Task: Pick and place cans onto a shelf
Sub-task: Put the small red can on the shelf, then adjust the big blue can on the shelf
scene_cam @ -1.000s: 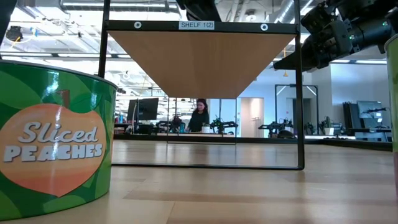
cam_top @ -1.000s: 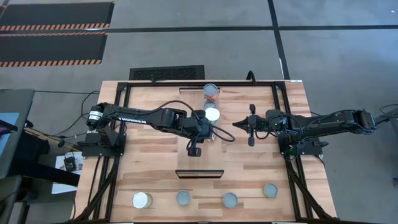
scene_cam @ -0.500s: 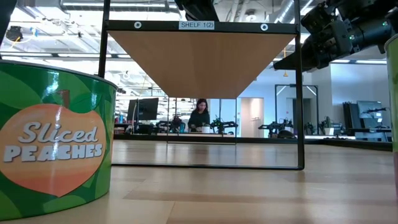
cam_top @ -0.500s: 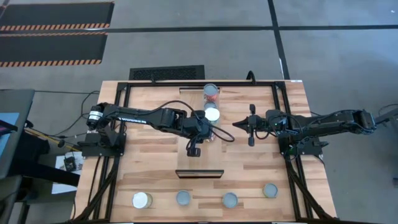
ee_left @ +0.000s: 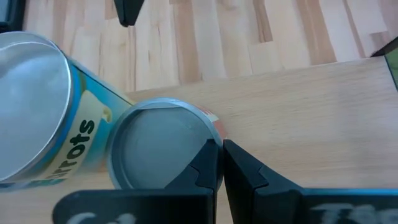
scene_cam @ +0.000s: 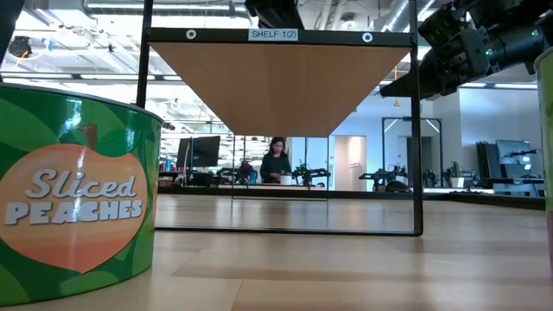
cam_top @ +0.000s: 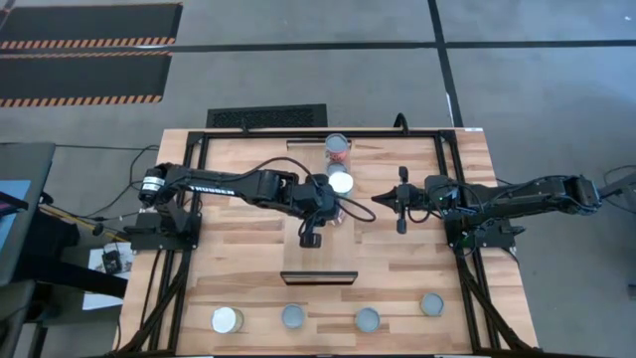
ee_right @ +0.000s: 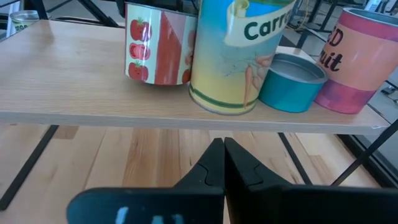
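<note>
The shelf (cam_top: 318, 261) is a raised light-wood plank in a black frame at the table's middle. On it stand a tomato can (ee_right: 158, 46), a tall carrots can (ee_right: 239, 56), a low teal can (ee_right: 292, 81) and a pink can (ee_right: 357, 59). My left gripper (ee_left: 221, 155) is shut and empty, slanting down over the shelf (ee_left: 298, 106), with its tips beside the tomato can's silvery top (ee_left: 155, 146). My right gripper (ee_right: 222, 149) is shut and empty. It waits to the right of the shelf, pointing at the shelf's edge (ee_right: 186, 115). My left gripper's shut fingertips (ee_left: 208, 158) stand right at the rim of the tomato can (ee_left: 202, 121), coming slanting down from the table's left. Whether they touch that rim I cannot tell.
Several more cans stand in a row along the table's near edge (cam_top: 227, 319) (cam_top: 294, 316) (cam_top: 368, 318) (cam_top: 431, 303). One of them, a green Sliced Peaches can (scene_cam: 78, 207), fills the low view's left. The shelf's black legs (scene_cam: 417, 173) stand on the tabletop.
</note>
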Controlling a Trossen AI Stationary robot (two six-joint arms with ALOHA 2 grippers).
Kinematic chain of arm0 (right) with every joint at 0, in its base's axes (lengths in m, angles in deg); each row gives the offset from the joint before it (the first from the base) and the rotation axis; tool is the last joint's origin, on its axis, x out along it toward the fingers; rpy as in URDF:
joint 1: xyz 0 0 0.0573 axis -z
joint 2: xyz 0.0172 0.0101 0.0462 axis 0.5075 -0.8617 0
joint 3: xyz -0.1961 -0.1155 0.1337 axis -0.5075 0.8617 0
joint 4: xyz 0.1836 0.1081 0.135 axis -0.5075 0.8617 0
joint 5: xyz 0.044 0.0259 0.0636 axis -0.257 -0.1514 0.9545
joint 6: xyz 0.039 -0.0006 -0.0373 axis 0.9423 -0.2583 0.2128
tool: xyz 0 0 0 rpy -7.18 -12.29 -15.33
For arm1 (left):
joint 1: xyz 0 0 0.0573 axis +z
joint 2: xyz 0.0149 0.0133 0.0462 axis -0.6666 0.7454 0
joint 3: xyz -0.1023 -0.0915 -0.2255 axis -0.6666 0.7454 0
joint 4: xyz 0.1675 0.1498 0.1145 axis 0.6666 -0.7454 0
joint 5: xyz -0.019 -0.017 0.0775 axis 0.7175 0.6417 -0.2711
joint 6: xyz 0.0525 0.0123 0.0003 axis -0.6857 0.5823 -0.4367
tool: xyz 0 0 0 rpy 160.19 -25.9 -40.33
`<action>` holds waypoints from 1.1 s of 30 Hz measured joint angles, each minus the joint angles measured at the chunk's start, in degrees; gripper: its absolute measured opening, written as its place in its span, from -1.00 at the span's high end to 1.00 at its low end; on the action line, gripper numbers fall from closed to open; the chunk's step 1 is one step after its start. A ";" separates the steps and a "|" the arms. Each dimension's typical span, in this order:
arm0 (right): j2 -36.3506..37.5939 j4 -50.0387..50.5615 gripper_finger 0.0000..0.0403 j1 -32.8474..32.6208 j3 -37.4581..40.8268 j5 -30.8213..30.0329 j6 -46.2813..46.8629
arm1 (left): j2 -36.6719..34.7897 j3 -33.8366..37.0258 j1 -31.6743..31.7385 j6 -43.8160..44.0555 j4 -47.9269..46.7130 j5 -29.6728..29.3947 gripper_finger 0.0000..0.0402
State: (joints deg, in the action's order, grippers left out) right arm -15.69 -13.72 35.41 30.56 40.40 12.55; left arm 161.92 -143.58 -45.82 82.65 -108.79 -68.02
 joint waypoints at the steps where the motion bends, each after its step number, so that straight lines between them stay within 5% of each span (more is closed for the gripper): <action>1: 0.00 0.00 0.94 -0.01 0.00 0.00 0.00 | 0.00 0.00 0.00 0.13 0.38 -0.42 0.99; 11: 0.00 0.00 0.94 0.00 0.00 0.01 -0.15 | -0.04 0.00 0.00 0.25 1.86 -0.58 0.83; 33: 0.00 0.00 0.94 -0.01 0.00 0.01 0.44 | -2.43 0.02 -1.75 -1.19 0.19 -0.45 0.82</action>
State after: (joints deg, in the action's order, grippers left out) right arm -15.69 -13.72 35.40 30.56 40.41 12.99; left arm 159.49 -143.56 -47.57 81.47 -108.60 -68.48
